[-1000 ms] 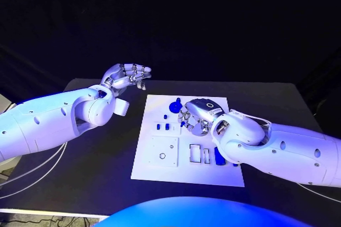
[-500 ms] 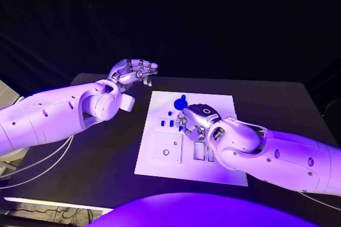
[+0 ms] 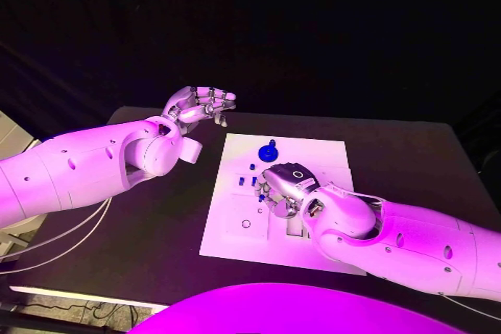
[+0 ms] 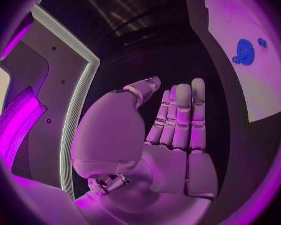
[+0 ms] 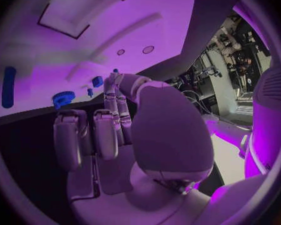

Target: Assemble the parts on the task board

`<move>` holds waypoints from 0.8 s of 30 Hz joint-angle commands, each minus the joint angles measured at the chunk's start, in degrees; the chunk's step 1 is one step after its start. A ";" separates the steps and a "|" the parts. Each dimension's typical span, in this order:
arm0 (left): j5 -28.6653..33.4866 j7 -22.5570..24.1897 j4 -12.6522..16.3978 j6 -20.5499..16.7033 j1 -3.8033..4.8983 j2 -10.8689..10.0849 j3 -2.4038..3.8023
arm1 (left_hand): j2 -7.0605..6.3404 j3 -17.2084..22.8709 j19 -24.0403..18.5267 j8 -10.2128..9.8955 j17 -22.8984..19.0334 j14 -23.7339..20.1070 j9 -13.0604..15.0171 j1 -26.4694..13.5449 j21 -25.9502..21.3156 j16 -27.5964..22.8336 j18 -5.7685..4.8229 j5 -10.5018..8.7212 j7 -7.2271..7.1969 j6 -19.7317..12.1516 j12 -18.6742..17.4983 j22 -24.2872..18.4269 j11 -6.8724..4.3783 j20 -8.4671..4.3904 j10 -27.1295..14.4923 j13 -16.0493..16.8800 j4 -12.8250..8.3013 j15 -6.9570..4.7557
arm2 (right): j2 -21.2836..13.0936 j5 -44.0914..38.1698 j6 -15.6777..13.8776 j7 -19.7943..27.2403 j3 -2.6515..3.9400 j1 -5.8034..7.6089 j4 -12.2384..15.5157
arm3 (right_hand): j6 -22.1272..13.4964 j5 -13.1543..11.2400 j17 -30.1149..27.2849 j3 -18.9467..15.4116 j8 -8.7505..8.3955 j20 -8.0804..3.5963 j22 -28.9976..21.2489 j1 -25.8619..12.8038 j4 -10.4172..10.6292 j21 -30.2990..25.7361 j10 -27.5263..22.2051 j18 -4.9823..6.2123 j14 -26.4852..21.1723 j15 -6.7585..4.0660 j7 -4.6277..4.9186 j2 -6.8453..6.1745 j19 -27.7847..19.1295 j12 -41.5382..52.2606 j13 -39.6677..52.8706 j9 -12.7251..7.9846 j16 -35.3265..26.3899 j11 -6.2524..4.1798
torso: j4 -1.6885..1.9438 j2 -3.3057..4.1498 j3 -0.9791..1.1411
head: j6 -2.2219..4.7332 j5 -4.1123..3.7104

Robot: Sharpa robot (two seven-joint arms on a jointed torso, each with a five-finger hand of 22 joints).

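Note:
The white task board (image 3: 318, 243) lies in the middle of the black table. A round blue part (image 3: 268, 153) stands near its far edge, with small blue pieces (image 3: 245, 180) just in front of it. My right hand (image 3: 284, 186) hangs over the board's middle, fingers bent down toward it and their tips hidden. The right wrist view shows the round blue part (image 5: 63, 98), a small blue piece (image 5: 98, 81) by the thumb tip and a long blue part (image 5: 8, 86). My left hand (image 3: 198, 103) is raised beyond the board's far left corner, its palm (image 4: 172, 160) bare and fingers straight.
A square plate with a hole (image 3: 245, 219) and narrow slots (image 3: 295, 225) occupy the board's near half, beside my right forearm (image 3: 407, 240). The left wrist view shows the board (image 4: 265, 85) with the round blue part (image 4: 245, 51). Bare table (image 3: 407, 153) lies right of the board.
The camera has shifted slightly. My right hand has moved from beside the round blue part toward the board's middle, nearer to me. The left hand stays raised in about the same place.

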 commanded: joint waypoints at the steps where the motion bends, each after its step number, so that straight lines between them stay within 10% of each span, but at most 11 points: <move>1: -0.27 0.30 0.20 -0.08 0.08 0.08 0.06 | -0.14 -0.22 0.41 0.32 0.03 -0.06 -0.09 0.51 -0.28 0.18 0.82 0.20 -0.02 -0.38 0.23 -0.06 0.00 -0.07 -0.51 0.06 0.03 0.21 | 0.12 -1.91 0.18 -0.18 -0.06 -0.29 -0.07 | 0.44 0.28 -0.06 -0.13 0.31 -0.33 13.57 -0.13 -0.37 -0.05 2.18 -0.71 2.92 -0.37 0.00 0.20 4.30 0.19 0.06 0.06 -0.28 -2.06 | -0.02 -0.02 -0.04 | 0.01 0.11; 24: -0.29 0.11 0.19 0.12 0.08 -0.06 0.06 | -0.17 -0.25 0.43 0.36 0.03 -0.07 -0.09 0.55 -0.28 0.20 0.83 0.20 -0.02 -0.40 0.28 -0.07 0.00 -0.07 -0.55 0.07 0.01 0.22 | 0.20 -2.55 0.58 -0.62 -0.28 -1.63 0.16 | 0.41 0.22 -0.17 -0.07 0.27 -0.34 13.57 -0.18 -0.50 -0.07 2.16 -0.71 2.90 -0.37 0.01 0.22 4.29 0.11 0.06 0.06 -0.33 -2.05 | -0.01 -0.05 -0.02 | 0.01 0.39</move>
